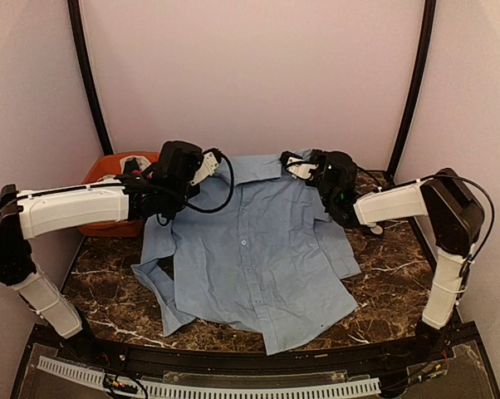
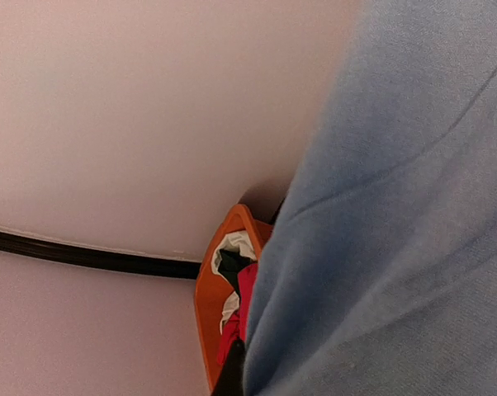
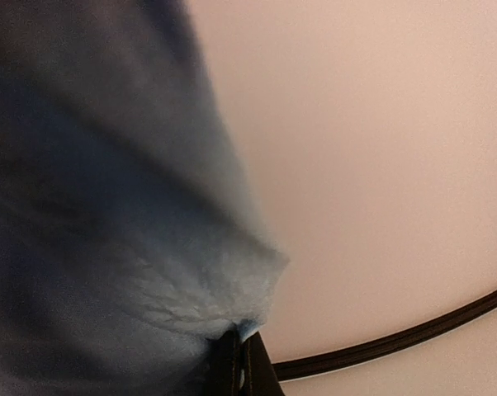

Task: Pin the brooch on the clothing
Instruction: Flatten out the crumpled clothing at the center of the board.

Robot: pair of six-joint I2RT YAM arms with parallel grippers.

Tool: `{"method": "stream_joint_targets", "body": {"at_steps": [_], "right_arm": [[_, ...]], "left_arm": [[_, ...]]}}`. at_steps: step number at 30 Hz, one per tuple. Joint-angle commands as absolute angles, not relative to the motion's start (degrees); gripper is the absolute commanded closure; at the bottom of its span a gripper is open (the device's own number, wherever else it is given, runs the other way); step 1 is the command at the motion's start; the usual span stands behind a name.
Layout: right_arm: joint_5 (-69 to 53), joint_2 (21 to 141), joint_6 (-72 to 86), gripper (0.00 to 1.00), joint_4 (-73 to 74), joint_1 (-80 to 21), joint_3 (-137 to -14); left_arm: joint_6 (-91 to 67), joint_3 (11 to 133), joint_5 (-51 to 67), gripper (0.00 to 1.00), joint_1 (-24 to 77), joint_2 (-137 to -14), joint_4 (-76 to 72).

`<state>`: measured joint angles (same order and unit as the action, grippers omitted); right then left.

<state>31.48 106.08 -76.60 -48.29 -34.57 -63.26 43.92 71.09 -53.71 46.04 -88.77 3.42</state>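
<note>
Left of the shirt [image 1: 250,258], held up with its front showing, an orange bin [image 1: 100,179] keeps the other garments aside. The left gripper [image 1: 207,166] sits at the shirt's left shoulder, grip unreadable. The right gripper [image 1: 293,165] pinches the right shoulder's fabric tight, likely to stretch the front flat for pinning. No brooch shows.

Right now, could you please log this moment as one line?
left gripper: at shirt collar, grip unclear; right gripper: shut on shirt; brooch: unseen
</note>
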Motion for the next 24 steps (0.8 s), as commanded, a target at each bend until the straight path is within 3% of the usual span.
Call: {"method": "stream_joint_targets", "body": {"at_steps": [1, 9, 21, 22, 24], "right_arm": [[35.0, 110.6, -72.3, 1.0, -54.0, -30.2, -71.2], [32.1, 117.0, -65.4, 1.0, -40.8, -24.4, -84.6], [32.5, 127.9, -63.9, 1.0, -41.1, -24.0, -86.4], [32.9, 128.8, -63.9, 0.95, -40.8, -24.0, -87.8], [33.8, 130.3, -64.2, 0.75, -39.6, -24.1, -90.4]], "left_arm": [[43.5, 70.0, -53.9, 0.99, 41.5, -94.4, -3.7], [50.4, 76.3, -53.2, 0.99, 37.6, -110.2, -16.7], [61.0, 81.7, -60.1, 0.97, 36.4, -122.8, -31.2], [62.2, 81.8, -60.7, 0.95, 36.1, -123.4, -34.4], [66.8, 82.9, -62.8, 0.73, 35.5, -125.5, -39.2]]}}
